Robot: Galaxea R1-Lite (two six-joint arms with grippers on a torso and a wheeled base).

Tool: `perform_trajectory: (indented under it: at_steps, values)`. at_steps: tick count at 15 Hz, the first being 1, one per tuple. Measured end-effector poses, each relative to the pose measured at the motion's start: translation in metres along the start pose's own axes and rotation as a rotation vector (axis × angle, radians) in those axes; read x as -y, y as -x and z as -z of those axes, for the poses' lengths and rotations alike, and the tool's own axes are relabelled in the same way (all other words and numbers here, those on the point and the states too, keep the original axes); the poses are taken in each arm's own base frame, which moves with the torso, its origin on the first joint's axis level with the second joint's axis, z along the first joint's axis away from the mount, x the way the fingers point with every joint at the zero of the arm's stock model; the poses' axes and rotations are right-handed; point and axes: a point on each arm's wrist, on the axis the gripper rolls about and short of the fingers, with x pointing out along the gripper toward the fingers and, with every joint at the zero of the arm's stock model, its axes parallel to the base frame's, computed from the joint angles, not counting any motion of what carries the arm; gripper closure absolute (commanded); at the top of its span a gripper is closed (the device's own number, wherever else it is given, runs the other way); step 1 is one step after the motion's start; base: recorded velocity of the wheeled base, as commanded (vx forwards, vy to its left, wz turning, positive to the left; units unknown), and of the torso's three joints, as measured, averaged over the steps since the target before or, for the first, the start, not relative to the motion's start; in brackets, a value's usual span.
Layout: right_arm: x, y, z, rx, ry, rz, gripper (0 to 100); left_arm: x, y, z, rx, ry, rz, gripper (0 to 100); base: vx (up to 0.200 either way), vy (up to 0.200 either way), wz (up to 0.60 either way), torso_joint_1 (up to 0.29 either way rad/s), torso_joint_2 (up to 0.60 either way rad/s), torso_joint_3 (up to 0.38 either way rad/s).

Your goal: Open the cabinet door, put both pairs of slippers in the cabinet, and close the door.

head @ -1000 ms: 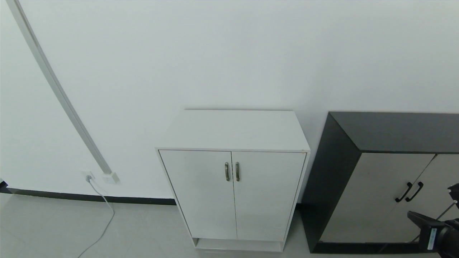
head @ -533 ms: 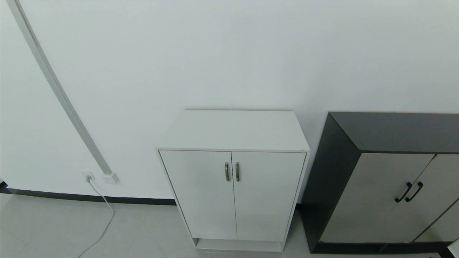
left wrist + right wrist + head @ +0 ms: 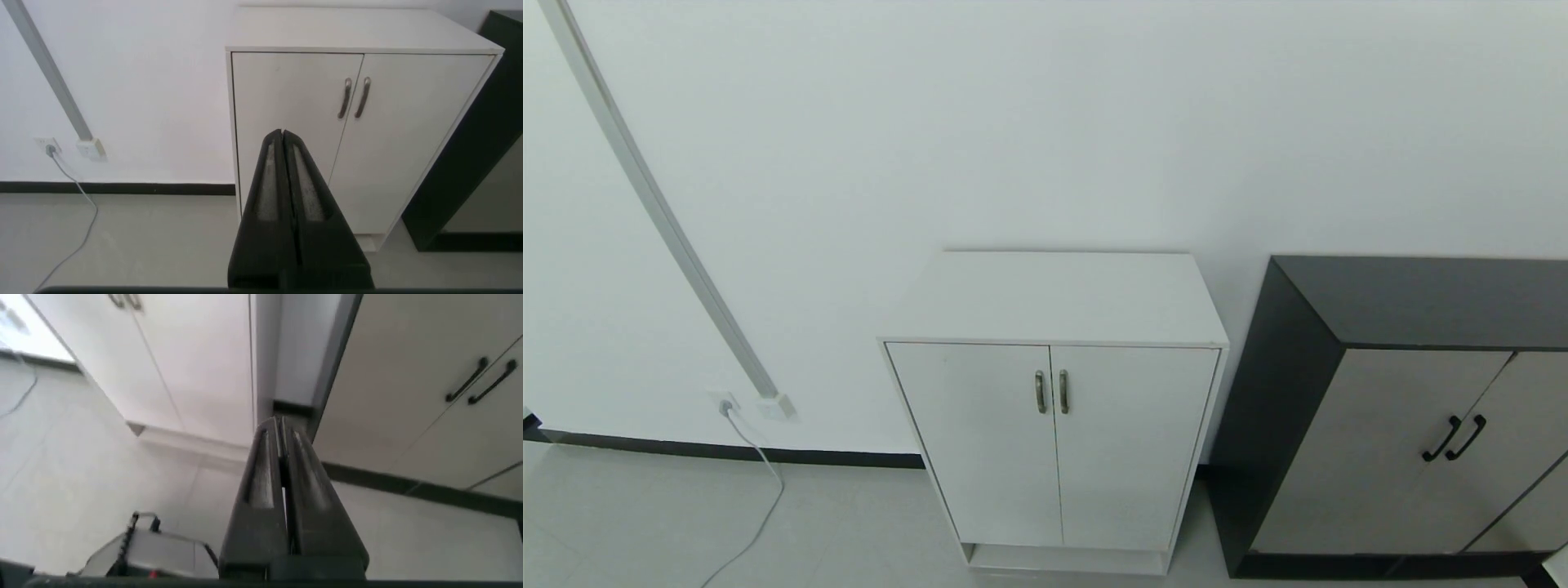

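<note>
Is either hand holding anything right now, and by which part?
Nothing is held: the left hand and the right hand are both shut empty.

I see bright, even, diffuse light. Soft shadow on wall point(image 3: 1243, 273) right of cabinet point(image 3: 980, 441). Conduit point(image 3: 645, 188) bows toward head view's left edge: lens distortion.

**Count of cabinets, fittings and tools**

Cabinets, two: one white cabinet point(image 3: 1054, 298) and one black cabinet point(image 3: 1282, 392). Doors, five: two white doors point(image 3: 980, 441) on the first and two grey doors point(image 3: 1372, 441) and part of a third on the second. Handles, four: two metal handles point(image 3: 1040, 391) and two black handles point(image 3: 1442, 438). Wall fittings: one socket point(image 3: 724, 403), one small box point(image 3: 776, 406) beside it, one cord point(image 3: 764, 490) and one slanting strip point(image 3: 645, 192). Tools, two: left tool point(image 3: 283, 135) and right tool point(image 3: 279, 423).
</note>
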Motion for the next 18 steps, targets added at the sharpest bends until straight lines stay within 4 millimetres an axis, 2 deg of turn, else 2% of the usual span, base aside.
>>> perform_trajectory:
  at_steps: [4,7,14,18]
  values:
    - [0.002,0.01,0.003,0.103,-0.008,0.155,100,0.0,0.0,0.0,0.001,0.0,0.0,100,0.0,0.0,0.0,0.0,0.0,0.0]
    - [0.0,0.016,0.011,0.152,-0.022,0.081,100,0.0,0.0,0.0,0.001,0.001,-0.002,100,0.0,0.0,0.0,0.0,0.0,0.0]
    - [0.002,0.019,0.013,0.194,-0.037,-0.073,100,0.0,0.0,0.0,0.002,0.002,0.0,100,0.0,0.0,0.0,0.0,0.0,0.0]
    - [0.001,0.019,0.013,0.198,-0.087,0.059,100,0.0,0.0,0.0,0.002,0.002,-0.001,100,0.0,0.0,0.0,0.0,0.0,0.0]
